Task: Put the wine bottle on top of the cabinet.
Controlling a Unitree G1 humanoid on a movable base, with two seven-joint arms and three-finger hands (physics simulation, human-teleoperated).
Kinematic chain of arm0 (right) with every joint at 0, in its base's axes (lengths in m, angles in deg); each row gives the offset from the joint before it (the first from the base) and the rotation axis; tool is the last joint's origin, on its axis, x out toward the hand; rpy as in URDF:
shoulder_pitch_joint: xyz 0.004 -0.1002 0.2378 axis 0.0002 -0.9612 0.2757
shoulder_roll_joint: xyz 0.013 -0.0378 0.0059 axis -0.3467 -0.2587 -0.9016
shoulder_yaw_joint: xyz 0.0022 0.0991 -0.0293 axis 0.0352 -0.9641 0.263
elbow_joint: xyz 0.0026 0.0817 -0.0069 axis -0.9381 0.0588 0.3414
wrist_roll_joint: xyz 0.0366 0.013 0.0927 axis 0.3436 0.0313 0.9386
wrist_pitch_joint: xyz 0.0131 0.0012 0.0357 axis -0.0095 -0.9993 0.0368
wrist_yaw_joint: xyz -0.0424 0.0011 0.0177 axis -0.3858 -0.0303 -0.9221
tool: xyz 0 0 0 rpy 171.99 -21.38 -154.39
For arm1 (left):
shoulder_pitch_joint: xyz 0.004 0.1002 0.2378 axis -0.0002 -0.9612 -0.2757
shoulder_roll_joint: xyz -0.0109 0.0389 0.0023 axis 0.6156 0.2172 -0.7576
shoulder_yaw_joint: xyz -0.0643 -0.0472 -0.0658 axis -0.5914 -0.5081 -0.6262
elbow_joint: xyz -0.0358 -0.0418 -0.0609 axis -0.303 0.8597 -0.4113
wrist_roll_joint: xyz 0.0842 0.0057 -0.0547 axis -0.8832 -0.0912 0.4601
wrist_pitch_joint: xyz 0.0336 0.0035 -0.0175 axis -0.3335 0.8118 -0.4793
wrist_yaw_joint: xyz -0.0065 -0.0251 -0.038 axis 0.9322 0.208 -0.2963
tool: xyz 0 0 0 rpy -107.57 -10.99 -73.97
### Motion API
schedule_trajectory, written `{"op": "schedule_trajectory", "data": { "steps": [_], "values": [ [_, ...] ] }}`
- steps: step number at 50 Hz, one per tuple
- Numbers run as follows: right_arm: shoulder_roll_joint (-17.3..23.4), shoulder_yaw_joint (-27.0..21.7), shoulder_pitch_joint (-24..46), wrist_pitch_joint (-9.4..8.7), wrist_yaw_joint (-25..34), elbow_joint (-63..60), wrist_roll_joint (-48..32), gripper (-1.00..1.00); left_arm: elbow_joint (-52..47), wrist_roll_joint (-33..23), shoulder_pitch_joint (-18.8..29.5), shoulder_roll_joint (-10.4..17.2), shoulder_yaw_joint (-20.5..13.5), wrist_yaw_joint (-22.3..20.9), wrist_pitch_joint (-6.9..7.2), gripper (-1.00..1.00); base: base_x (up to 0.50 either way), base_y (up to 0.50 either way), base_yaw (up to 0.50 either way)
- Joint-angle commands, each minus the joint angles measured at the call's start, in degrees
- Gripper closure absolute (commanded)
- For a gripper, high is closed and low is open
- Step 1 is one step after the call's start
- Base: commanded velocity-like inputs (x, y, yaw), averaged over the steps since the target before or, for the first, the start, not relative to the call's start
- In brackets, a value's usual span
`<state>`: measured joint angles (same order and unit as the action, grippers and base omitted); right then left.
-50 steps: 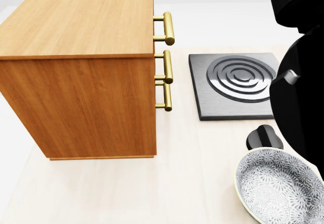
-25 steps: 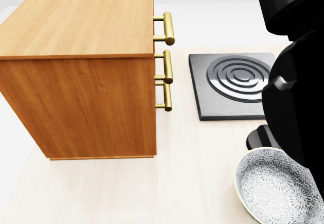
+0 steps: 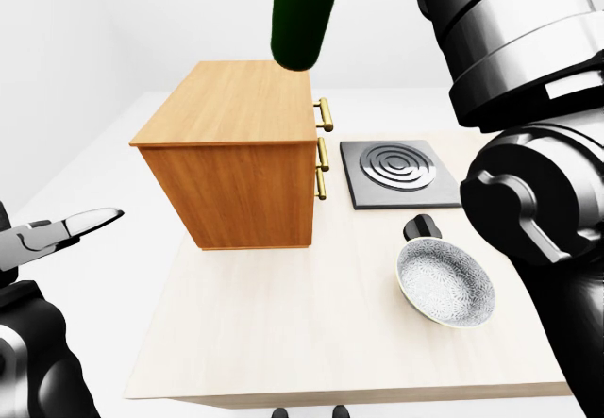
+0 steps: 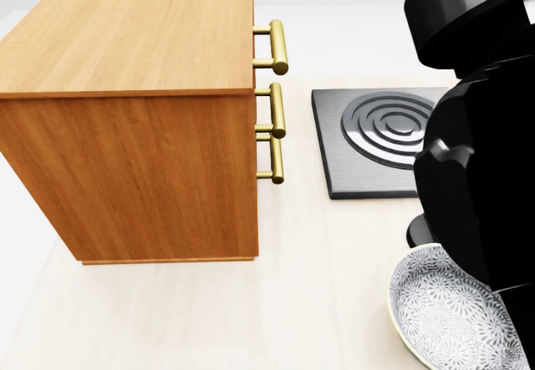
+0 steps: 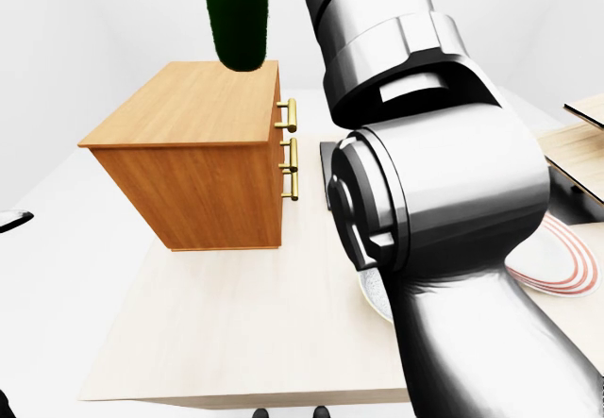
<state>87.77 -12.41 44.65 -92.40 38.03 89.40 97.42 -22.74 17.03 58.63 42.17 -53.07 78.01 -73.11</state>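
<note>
- Your wine bottle (image 3: 302,12) is dark green. It hangs in the air above the top of the cabinet (image 3: 231,116), over the edge where the handles are. It does not touch the wood.
- In the left-eye view the bottle's round bottom end sits just above the far right part of the cabinet top. The rest of the bottle goes out of the top of the picture.
- In the head view only a small dark bit of the bottle shows at the top edge, over the cabinet.
- Your right arm (image 5: 425,192) is big and shiny and fills the right side of the views. It reaches up out of the top of the picture. Your right hand is not in any picture, so you cannot tell how it grips the bottle.
- Your left hand (image 3: 71,229) is low at the left side of the left-eye view, away from the surface (image 3: 283,324). It holds nothing.
- The cabinet stands at the far left corner of the surface. It has gold handles (image 4: 277,46) on the side that faces the stove.
- The dark stove plate (image 3: 392,173) with round rings lies at the far edge, just right of the cabinet.
- A patterned bowl (image 3: 444,281) sits near the right edge, closer to you than the stove plate. A black knob (image 3: 422,225) lies between them.
</note>
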Motion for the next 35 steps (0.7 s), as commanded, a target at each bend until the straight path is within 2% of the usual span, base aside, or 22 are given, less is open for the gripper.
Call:
{"op": "schedule_trajectory", "data": {
  "steps": [1,35],
  "values": [
    [-0.5,-1.0,0.1,0.00,0.7,-1.3,0.4,0.93,0.2,-0.2,-0.1,-0.1,0.2,-0.1,0.00,-1.00,0.00,0.00,0.00],
    [-2.1,-0.7,-1.6,0.00,1.9,-1.3,-0.4,0.92,0.0,0.1,0.0,0.1,-0.2,0.0,0.00,-1.00,0.00,0.00,0.00]
  ]
}}
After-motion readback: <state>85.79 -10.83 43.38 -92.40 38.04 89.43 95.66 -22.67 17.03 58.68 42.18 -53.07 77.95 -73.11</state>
